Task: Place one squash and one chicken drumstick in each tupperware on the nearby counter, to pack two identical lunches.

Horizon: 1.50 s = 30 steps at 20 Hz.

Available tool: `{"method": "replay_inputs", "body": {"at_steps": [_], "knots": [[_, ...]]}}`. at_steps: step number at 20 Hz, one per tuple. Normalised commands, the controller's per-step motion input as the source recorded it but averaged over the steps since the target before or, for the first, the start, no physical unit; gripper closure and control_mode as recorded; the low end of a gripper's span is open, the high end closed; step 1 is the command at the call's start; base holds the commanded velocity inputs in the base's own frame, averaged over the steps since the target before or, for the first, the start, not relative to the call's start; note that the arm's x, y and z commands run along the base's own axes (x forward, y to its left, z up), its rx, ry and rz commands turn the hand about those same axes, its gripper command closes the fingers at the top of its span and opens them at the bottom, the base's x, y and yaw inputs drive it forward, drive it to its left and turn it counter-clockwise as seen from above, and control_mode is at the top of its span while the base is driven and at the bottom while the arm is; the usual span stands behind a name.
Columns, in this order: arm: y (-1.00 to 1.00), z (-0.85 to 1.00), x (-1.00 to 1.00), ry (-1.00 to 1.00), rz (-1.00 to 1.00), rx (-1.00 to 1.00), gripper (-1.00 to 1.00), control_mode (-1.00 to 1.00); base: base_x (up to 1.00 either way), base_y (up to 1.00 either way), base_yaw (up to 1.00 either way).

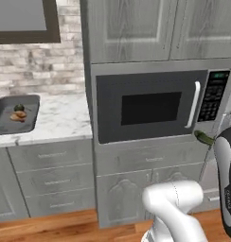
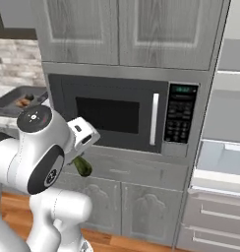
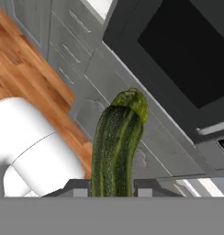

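Your gripper (image 3: 113, 186) is clamped tight on the long green squash (image 3: 117, 142), which juts straight out between the two finger tips, stem end leading. In the right base view the same squash (image 2: 82, 166) hangs below the hand, in the air in front of the microwave (image 2: 124, 114) and the grey cabinet drawers, clear of both. From the left base view you catch only its tip (image 1: 204, 137) poking out beside the arm, just under the microwave handle.

So you are mid-carry: one squash in hand, not yet delivered. The dark grey tupperware (image 1: 30, 105) sits well off to the left on the marble counter (image 1: 65, 118), with a dark green thing and something orange-brown already inside; they are too small to name for certain. The other container cannot be made out from here.

Next, you need to swing or drive left, bring the squash over a tupperware that lacks one, lower it inside the rim, then open.
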Motion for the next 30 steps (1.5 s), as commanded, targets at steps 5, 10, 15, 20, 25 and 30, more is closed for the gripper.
{"method": "replay_inputs", "body": {"at_steps": [5,10,15,20,25,30], "knots": [[0.0,0.0,0.0,0.0,0.0,0.0,1.0,1.0,0.25,1.0,0.0],[0.0,0.0,0.0,0.0,0.0,0.0,1.0,1.0,0.31,1.0,0.0],[0.0,0.0,0.0,0.0,0.0,0.0,1.0,1.0,0.38,1.0,0.0],[0.0,0.0,0.0,0.0,0.0,0.0,1.0,1.0,0.45,1.0,0.0],[0.0,0.0,0.0,0.0,0.0,0.0,1.0,1.0,0.48,1.0,0.0],[0.0,0.0,0.0,0.0,0.0,0.0,1.0,1.0,0.42,1.0,0.0]]}}
